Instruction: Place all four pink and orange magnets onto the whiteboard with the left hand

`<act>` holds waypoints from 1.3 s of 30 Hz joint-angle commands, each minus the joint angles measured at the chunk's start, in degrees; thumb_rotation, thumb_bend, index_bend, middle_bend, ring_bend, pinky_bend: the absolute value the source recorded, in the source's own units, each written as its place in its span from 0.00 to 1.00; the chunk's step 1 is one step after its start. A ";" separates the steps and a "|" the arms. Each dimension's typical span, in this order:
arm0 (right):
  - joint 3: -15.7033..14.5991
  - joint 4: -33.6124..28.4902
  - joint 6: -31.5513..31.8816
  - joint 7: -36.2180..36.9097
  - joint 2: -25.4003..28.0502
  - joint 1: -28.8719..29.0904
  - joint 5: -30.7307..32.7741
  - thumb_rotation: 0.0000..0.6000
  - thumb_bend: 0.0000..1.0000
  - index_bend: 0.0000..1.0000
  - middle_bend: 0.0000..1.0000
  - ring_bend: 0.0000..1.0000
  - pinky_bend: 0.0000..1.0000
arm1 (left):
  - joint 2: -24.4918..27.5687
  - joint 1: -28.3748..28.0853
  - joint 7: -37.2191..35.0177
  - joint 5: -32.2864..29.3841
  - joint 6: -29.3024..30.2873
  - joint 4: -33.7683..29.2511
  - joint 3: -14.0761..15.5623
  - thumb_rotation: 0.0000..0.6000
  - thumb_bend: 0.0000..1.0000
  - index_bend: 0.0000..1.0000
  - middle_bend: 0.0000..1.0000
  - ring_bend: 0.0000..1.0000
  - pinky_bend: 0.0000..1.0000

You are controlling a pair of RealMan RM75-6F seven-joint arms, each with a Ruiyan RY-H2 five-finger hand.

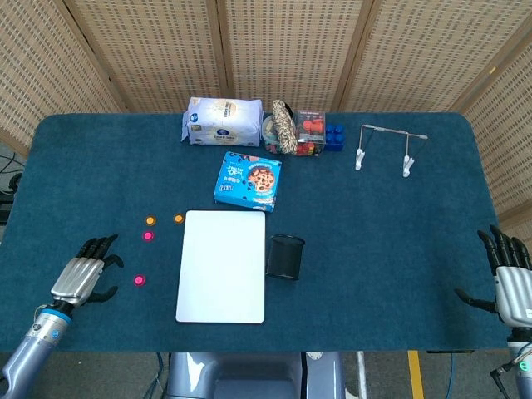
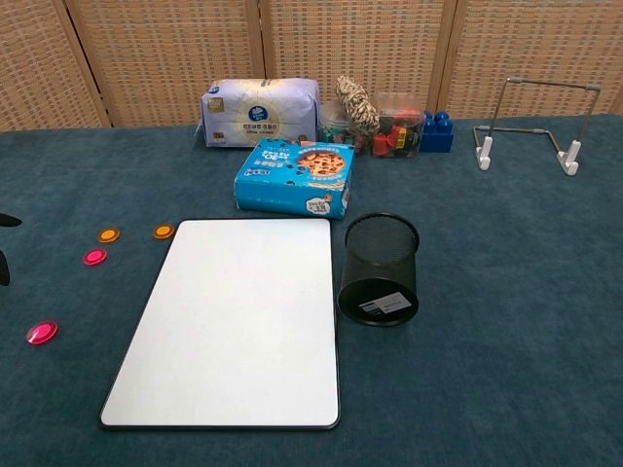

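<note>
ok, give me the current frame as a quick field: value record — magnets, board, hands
magnets on whiteboard: none
whiteboard: flat on the table, bare
orange magnets: two, and, left of the board's far corner
pink magnets: two, and, left of the board
left hand: open, holds nothing, just left of the nearer pink magnet
right hand: open, at the table's right edge
pen cup: right of the board

Head view high, looking down; chest view lower, nearer; both share whiteboard.

Four magnets, pink and orange, flat, left of bare whiteboard.
</note>
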 commanded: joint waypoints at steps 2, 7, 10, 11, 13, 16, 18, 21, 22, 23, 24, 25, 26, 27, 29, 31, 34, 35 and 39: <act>0.00 -0.08 -0.04 0.09 0.06 -0.01 0.06 1.00 0.05 0.00 0.00 0.00 0.00 | -1.13 -0.58 0.81 -0.97 -1.79 1.25 -0.04 1.00 0.31 0.37 0.00 0.00 0.00; -0.03 -0.12 -0.10 0.28 0.14 -0.01 0.03 1.00 0.05 0.00 0.00 0.00 0.00 | -2.44 -1.29 2.60 -2.38 -3.07 2.04 -0.74 1.00 0.32 0.37 0.00 0.00 0.00; -0.02 -0.15 -0.15 0.46 0.17 -0.01 0.08 1.00 0.05 0.00 0.00 0.00 0.00 | -3.36 -1.94 3.54 -2.98 -3.86 2.30 -1.25 1.00 0.32 0.37 0.00 0.00 0.00; 0.00 -0.17 -0.15 0.55 0.18 -0.01 0.11 1.00 0.05 0.00 0.00 0.00 0.00 | -3.82 -2.27 4.03 -3.09 -4.24 2.47 -1.39 1.00 0.31 0.37 0.00 0.00 0.00; 0.00 -0.16 -0.18 0.67 0.19 -0.01 0.12 1.00 0.05 0.00 0.00 0.00 0.00 | -4.53 -2.70 4.85 -3.31 -4.69 2.71 -1.57 1.00 0.31 0.37 0.00 0.00 0.00; 0.02 -0.21 -0.25 0.87 0.23 0.00 0.18 1.00 0.05 0.00 0.00 0.00 0.00 | -5.62 -3.24 6.08 -3.70 -5.42 2.99 -1.65 1.00 0.31 0.37 0.00 0.00 0.00; 0.03 -0.22 -0.33 1.01 0.27 0.01 0.23 1.00 0.05 0.00 0.00 0.00 0.00 | -6.26 -3.39 6.78 -4.10 -5.78 3.14 -1.57 1.00 0.32 0.38 0.00 0.00 0.00; 0.06 -0.23 -0.35 1.16 0.29 0.00 0.28 1.00 0.05 0.00 0.00 0.00 0.00 | -7.03 -3.11 7.51 -5.04 -5.58 3.49 -1.58 1.00 0.32 0.38 0.00 0.00 0.00; 0.06 -0.21 -0.38 1.24 0.29 0.01 0.29 1.00 0.05 0.00 0.00 0.00 0.00 | -7.24 -2.97 7.79 -5.41 -5.47 3.69 -1.55 1.00 0.32 0.38 0.00 0.00 0.00; 0.05 -0.20 -0.43 1.29 0.31 0.02 0.30 1.00 0.05 0.00 0.00 0.00 0.00 | -7.38 -2.91 7.95 -5.60 -5.42 3.86 -1.55 1.00 0.32 0.38 0.00 0.00 0.00; 0.04 -0.20 -0.47 1.35 0.33 0.03 0.30 1.00 0.05 0.00 0.00 0.00 0.00 | -7.51 -2.89 8.02 -5.72 -5.42 4.00 -1.55 1.00 0.32 0.38 0.00 0.00 0.00; 0.04 -0.21 -0.51 1.42 0.36 0.05 0.31 1.00 0.05 0.00 0.00 0.00 0.00 | -7.65 -2.91 7.98 -5.80 -5.51 4.08 -1.56 1.00 0.32 0.38 0.00 0.00 0.00; 0.04 -0.21 -0.54 1.46 0.37 0.05 0.31 1.00 0.05 0.00 0.00 0.00 0.00 | -7.70 -2.92 7.95 -5.79 -5.52 4.11 -1.56 1.00 0.32 0.38 0.00 0.00 0.00; 0.04 -0.24 -0.57 1.51 0.38 0.06 0.33 1.00 0.05 0.00 0.00 0.00 0.00 | -7.84 -2.98 7.88 -5.66 -5.56 4.18 -1.55 1.00 0.32 0.38 0.00 0.00 0.00; 0.06 -0.28 -0.61 1.60 0.41 0.06 0.39 1.00 0.05 0.00 0.00 0.00 0.00 | -8.26 -3.15 7.73 -5.27 -5.71 4.33 -1.48 1.00 0.32 0.38 0.00 0.00 0.00; 0.07 -0.30 -0.59 1.65 0.42 0.04 0.42 1.00 0.05 0.00 0.00 0.00 0.00 | -8.58 -3.26 7.65 -5.31 -5.94 4.48 -1.51 1.00 0.32 0.38 0.00 0.00 0.00; 0.11 -0.34 -0.50 1.82 0.41 -0.01 0.46 1.00 0.05 0.00 0.00 0.00 0.00 | -9.19 -3.43 8.07 -5.82 -6.25 4.84 -1.61 1.00 0.32 0.38 0.00 0.00 0.00; 0.13 -0.35 -0.49 1.90 0.40 -0.01 0.47 1.00 0.05 0.00 0.00 0.00 0.00 | -9.35 -3.45 8.28 -6.09 -6.30 4.90 -1.66 1.00 0.31 0.38 0.00 0.00 0.00; 0.13 -0.32 -0.52 2.01 0.41 0.00 0.46 1.00 0.05 0.00 0.00 0.00 0.00 | -9.51 -3.42 8.72 -6.61 -6.14 4.97 -1.83 1.00 0.31 0.38 0.00 0.00 0.00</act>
